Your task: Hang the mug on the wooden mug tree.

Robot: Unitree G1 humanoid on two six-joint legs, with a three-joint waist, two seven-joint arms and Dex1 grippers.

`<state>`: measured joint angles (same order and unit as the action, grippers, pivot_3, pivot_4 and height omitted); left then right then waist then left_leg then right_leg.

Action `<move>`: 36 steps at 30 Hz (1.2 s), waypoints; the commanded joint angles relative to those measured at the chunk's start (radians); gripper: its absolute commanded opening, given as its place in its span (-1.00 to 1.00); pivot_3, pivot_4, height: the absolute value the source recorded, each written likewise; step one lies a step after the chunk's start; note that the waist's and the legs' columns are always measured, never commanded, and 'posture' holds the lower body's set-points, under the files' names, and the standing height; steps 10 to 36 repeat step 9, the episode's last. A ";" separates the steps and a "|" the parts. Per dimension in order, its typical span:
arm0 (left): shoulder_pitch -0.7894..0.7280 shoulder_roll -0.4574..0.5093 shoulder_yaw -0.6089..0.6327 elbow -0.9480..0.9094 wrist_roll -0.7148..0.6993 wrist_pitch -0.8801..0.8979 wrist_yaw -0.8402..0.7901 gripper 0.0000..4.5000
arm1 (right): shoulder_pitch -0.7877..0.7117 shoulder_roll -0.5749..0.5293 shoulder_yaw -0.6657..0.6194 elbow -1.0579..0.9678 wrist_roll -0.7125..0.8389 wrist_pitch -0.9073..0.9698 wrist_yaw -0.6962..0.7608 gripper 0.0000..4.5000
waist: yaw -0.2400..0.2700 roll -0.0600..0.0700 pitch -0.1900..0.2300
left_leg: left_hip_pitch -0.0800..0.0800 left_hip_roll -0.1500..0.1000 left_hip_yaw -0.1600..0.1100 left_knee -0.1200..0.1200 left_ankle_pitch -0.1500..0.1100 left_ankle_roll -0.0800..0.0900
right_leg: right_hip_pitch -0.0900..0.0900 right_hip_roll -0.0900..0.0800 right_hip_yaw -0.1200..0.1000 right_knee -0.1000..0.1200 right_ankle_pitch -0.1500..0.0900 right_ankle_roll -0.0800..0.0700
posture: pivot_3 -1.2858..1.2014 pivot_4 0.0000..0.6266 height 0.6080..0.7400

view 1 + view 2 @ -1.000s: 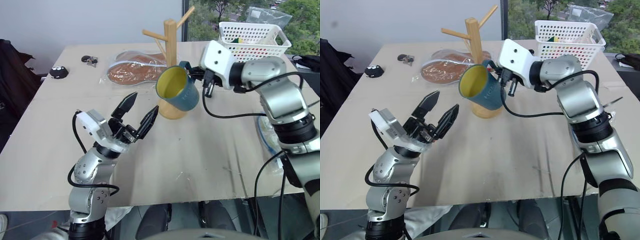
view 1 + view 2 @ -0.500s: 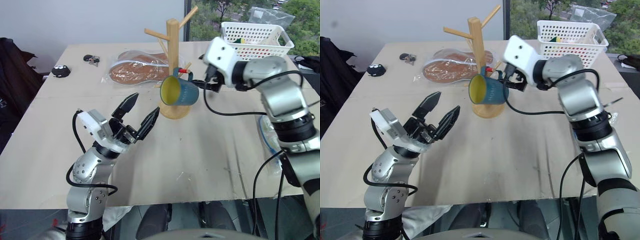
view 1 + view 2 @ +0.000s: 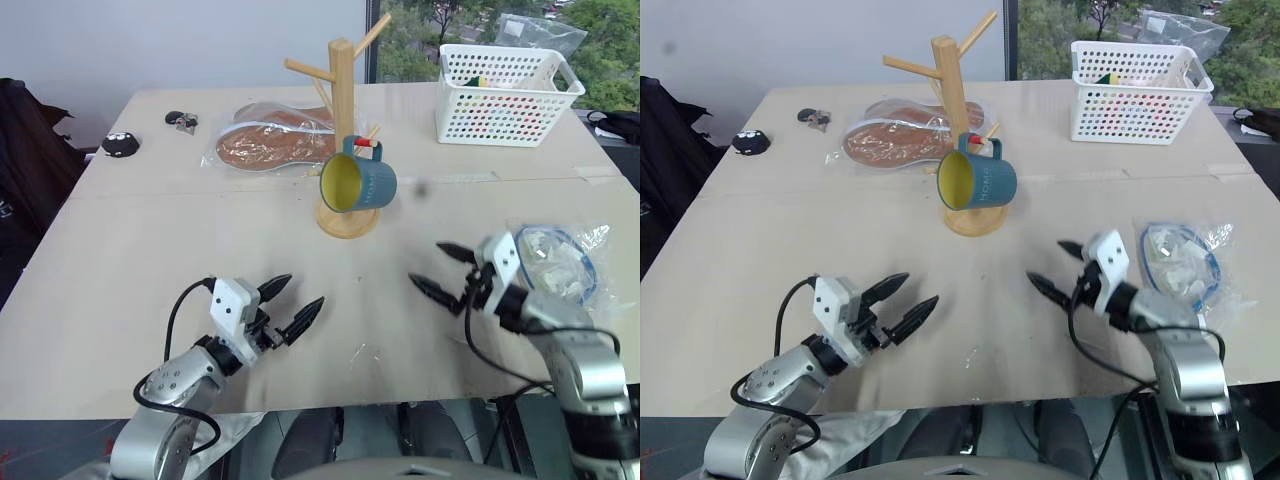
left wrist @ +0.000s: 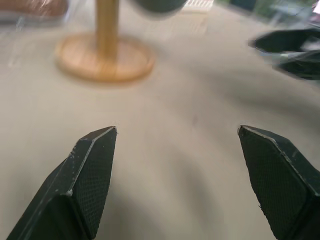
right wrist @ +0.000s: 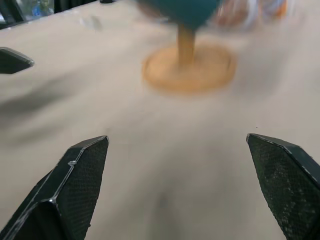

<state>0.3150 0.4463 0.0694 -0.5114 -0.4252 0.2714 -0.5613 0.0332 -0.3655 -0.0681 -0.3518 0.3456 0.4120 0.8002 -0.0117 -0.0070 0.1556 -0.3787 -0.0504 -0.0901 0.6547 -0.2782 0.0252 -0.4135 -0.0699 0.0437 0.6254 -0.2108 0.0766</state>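
The teal mug [image 3: 358,183] with its yellow inside hangs by its handle on a red-tipped peg of the wooden mug tree [image 3: 342,95], mouth facing left, above the tree's round base [image 3: 347,220]. No gripper touches it. My left gripper [image 3: 290,305] is open, low over the table near the front edge, left of centre. My right gripper [image 3: 438,270] is open too, low over the table at the front right. In the left wrist view the tree's base [image 4: 105,59] lies ahead to the left, and in the right wrist view the base [image 5: 189,67] and mug [image 5: 182,10] lie ahead.
A white basket [image 3: 505,80] stands at the back right. A clear bag with an orange-brown thing [image 3: 270,143] lies behind the tree. A plastic bag [image 3: 555,262] lies beside my right gripper. A small black object [image 3: 118,144] and keys [image 3: 181,121] sit at the back left.
My right gripper let go of the mug, leaving it hung on the peg, and drew back and down to the table's front right. The left gripper sank toward the table.
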 commanded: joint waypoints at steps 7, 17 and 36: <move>0.071 -0.017 -0.025 -0.039 0.090 -0.012 0.054 0.77 | 0.135 -0.005 -0.054 0.105 0.010 -0.301 0.025 0.99 | -0.002 -0.001 0.000 | 0.003 0.001 0.001 0.000 0.000 0.000 | 0.002 0.000 0.000 0.000 0.000 0.000 | 0.03 -0.52 1.00; 0.075 -0.015 -0.032 -0.041 0.097 -0.012 0.053 0.77 | 0.142 -0.016 -0.047 0.114 0.008 -0.324 0.033 0.99 | -0.001 -0.001 0.000 | 0.003 0.001 0.001 0.000 0.000 0.000 | 0.002 0.000 0.000 0.000 0.000 0.000 | 0.03 -0.52 1.00; 0.075 -0.015 -0.032 -0.041 0.097 -0.012 0.053 0.77 | 0.142 -0.016 -0.047 0.114 0.008 -0.324 0.033 0.99 | -0.001 -0.001 0.000 | 0.003 0.001 0.001 0.000 0.000 0.000 | 0.002 0.000 0.000 0.000 0.000 0.000 | 0.03 -0.52 1.00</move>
